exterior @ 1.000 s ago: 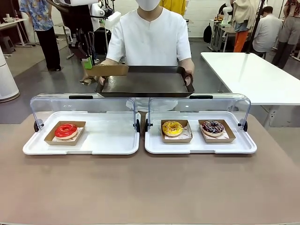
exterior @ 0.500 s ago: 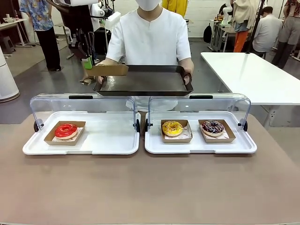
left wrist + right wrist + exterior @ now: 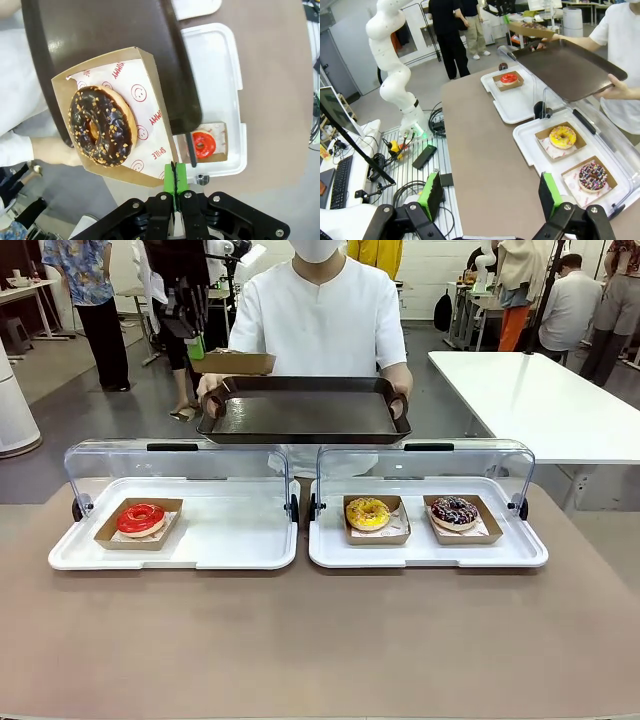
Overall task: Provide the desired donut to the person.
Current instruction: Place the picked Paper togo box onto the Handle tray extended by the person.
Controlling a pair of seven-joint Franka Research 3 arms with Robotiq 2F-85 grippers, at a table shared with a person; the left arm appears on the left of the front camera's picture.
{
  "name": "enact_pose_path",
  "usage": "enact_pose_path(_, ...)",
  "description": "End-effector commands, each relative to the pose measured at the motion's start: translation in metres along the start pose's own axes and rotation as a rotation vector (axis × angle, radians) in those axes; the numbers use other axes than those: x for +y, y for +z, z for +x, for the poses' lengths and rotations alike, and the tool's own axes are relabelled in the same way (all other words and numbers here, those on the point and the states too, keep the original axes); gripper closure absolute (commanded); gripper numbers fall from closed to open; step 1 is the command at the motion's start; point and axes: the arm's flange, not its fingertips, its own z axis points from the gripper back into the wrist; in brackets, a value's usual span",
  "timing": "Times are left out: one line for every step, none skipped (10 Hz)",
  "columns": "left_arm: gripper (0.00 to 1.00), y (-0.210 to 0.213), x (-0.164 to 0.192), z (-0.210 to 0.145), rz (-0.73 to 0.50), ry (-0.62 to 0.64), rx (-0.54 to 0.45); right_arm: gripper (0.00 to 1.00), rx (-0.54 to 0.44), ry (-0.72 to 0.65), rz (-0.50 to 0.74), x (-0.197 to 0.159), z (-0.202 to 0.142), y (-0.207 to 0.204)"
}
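Note:
The person [image 3: 320,320] in a white top stands at the far side and holds a dark serving tray [image 3: 305,412] with both hands. My left gripper [image 3: 175,176] is shut on the edge of a brown cardboard box [image 3: 150,85] that carries a chocolate donut with nut bits [image 3: 102,125]. That box [image 3: 233,362] hangs above the serving tray's far left corner, beside the left gripper [image 3: 195,347]. Below, a red donut [image 3: 141,519], a yellow donut [image 3: 368,513] and a dark sprinkled donut [image 3: 454,511] lie in their boxes. My right gripper [image 3: 490,195] is open, high over the robot's side.
Two white display trays [image 3: 230,550] [image 3: 520,552] with raised clear lids [image 3: 175,468] stand across the brown table. A white table [image 3: 540,400] is at the far right. Bystanders stand in the background. The near half of the table is bare.
My left gripper has lifted the box with the chocolate donut higher above the serving tray's left corner. The person's tray has shifted slightly toward the left.

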Motion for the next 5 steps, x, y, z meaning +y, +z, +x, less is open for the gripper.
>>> enact_pose_path(0.99,-0.002,0.038,0.014,-0.029,0.009,0.045,0.0,-0.01,0.005,0.005,-0.001,0.0,0.0)
enact_pose_path(0.99,-0.009,0.058,0.015,-0.047,-0.019,0.03,0.0,-0.01,0.005,0.005,-0.001,0.0,0.0)
enact_pose_path(0.99,-0.017,0.064,0.018,-0.054,-0.011,0.014,0.0,-0.01,0.005,0.005,-0.001,0.0,0.0)
enact_pose_path(0.99,-0.027,0.064,0.021,-0.059,0.005,-0.003,0.0,-0.01,0.005,0.005,-0.001,0.0,0.0)
enact_pose_path(0.99,-0.035,0.072,0.022,-0.06,-0.009,-0.008,0.0,-0.01,0.005,0.005,-0.001,0.0,0.0)
